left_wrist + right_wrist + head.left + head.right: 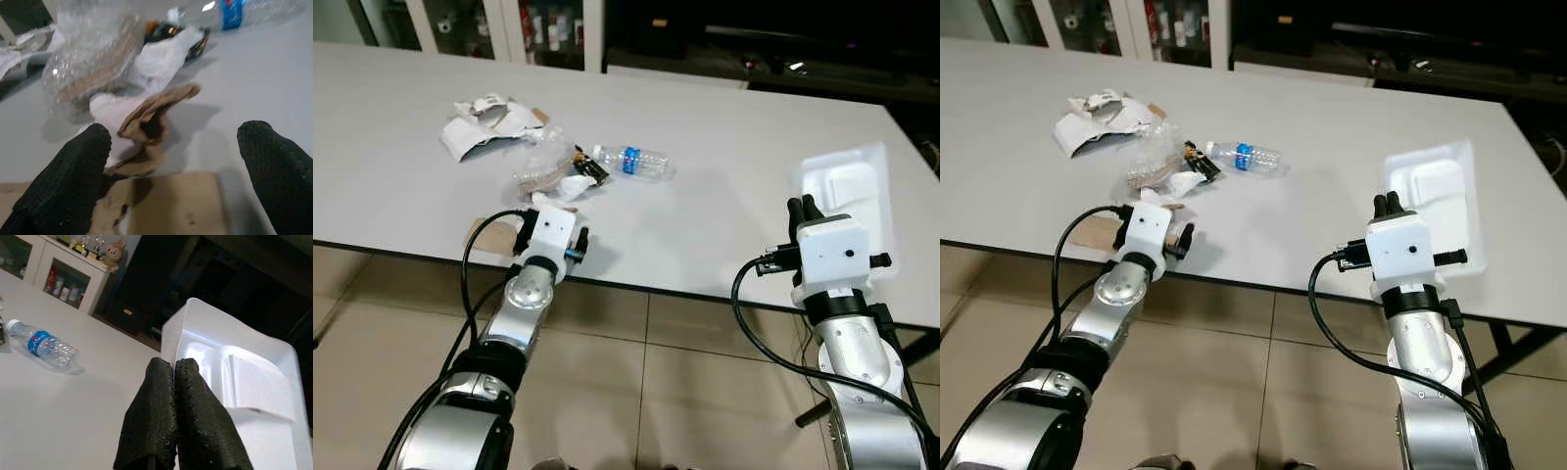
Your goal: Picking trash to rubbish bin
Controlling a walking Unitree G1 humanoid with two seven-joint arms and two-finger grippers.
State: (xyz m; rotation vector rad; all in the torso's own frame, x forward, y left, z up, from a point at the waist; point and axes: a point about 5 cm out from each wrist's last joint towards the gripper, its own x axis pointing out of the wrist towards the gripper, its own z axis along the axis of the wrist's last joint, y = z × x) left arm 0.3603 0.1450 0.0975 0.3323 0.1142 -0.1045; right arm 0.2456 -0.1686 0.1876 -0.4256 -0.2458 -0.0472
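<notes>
A crumpled brown paper scrap lies on the grey table near its front edge, resting partly on white tissue and just beyond a flat piece of cardboard; seen from the left wrist, the scrap sits between the two black fingers of the left gripper, closer to one finger than to the other, and it is hard to tell whether that finger touches it; the jaws stand wide apart with the scrap not yet clasped; from the head the left gripper is at the table's front edge, its white wrist block over the cardboard; beyond the scrap lies a crinkled clear plastic wrapper, a small dark packet and, further right, a clear water bottle with a blue label lying on its side; further back on the left is a heap of torn white paper; well apart on the right side of the table lies a white moulded plastic tray; the right gripper is at the tray's near left corner, its two fingers pressed together with nothing between them, just beside the tray's rim.
</notes>
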